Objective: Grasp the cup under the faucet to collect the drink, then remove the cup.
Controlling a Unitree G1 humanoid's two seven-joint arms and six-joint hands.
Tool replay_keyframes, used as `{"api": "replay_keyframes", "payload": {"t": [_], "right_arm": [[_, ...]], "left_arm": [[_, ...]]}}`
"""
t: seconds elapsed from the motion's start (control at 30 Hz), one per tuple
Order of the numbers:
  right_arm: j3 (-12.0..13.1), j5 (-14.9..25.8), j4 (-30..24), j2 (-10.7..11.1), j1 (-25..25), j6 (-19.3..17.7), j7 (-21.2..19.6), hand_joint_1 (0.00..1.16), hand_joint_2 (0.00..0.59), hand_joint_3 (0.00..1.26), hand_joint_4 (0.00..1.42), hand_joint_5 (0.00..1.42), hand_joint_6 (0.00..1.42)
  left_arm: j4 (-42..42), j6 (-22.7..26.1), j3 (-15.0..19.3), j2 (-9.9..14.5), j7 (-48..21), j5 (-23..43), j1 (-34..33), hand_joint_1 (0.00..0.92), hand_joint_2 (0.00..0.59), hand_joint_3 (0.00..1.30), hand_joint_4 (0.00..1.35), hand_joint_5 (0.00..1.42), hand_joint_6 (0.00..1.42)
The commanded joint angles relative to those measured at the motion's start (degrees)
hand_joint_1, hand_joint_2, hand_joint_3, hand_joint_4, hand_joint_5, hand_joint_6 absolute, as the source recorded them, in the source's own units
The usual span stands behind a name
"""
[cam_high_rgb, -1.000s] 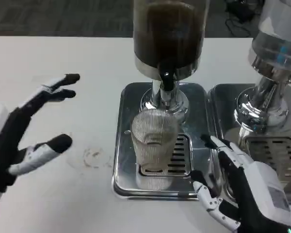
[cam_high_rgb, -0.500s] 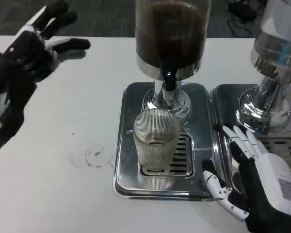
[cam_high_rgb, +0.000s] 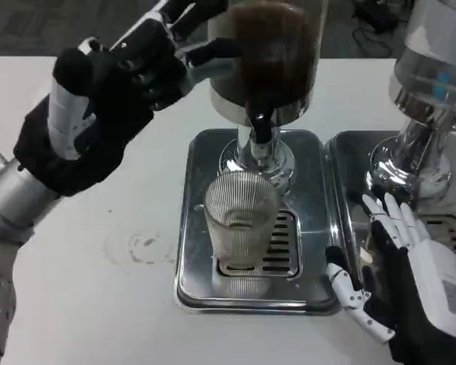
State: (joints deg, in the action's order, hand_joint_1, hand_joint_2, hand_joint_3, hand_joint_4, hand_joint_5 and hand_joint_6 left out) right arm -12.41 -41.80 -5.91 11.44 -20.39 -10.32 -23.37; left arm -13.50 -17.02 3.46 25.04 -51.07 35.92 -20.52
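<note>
A ribbed clear cup (cam_high_rgb: 242, 221) stands upright on the drip grate of the steel tray (cam_high_rgb: 194, 270), directly below the black faucet (cam_high_rgb: 261, 124) of a dispenser holding dark drink (cam_high_rgb: 267, 53). The cup looks empty. My left hand (cam_high_rgb: 118, 95) is raised high, fingers spread, its fingertips reaching the left side of the dark tank; it holds nothing. My right hand (cam_high_rgb: 406, 285) sits low at the tray's right edge, fingers apart, to the right of the cup and not touching it.
A second dispenser with a clear tank (cam_high_rgb: 433, 68) stands on its own steel tray (cam_high_rgb: 349, 160) at the right, just beyond my right hand. A faint ring stain (cam_high_rgb: 146, 247) marks the white table left of the tray.
My left hand has swung up from the table's left side and across to the dark tank. My right hand has edged slightly right and forward. The cup stays put.
</note>
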Motion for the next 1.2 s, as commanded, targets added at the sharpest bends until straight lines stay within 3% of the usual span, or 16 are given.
{"api": "replay_keyframes", "payload": {"t": [0.03,0.6,1.2], "right_arm": [[0.07,0.03,0.76,-0.58,-0.17,0.29,-1.15,0.32,0.453,0.15,0.04,0.0,0.0],[-0.3,-0.2,0.71,-1.42,-0.41,-0.08,-1.69,0.3,0.445,0.17,0.12,0.01,0.0],[-0.16,0.46,0.31,-1.68,-1.18,-0.51,-2.08,0.29,0.444,0.18,0.14,0.04,0.0]], "left_arm": [[-2.71,0.7,0.26,-1.48,-1.54,-3.03,-2.95,0.0,0.034,0.06,0.0,0.16,0.17],[-13.37,-3.63,-0.52,-5.7,-3.57,-13.89,-7.51,0.0,0.038,0.05,0.0,0.13,0.13],[-14.15,-9.58,-3.78,-5.13,-4.22,-21.29,-7.84,0.0,0.038,0.04,0.0,0.09,0.09]]}}
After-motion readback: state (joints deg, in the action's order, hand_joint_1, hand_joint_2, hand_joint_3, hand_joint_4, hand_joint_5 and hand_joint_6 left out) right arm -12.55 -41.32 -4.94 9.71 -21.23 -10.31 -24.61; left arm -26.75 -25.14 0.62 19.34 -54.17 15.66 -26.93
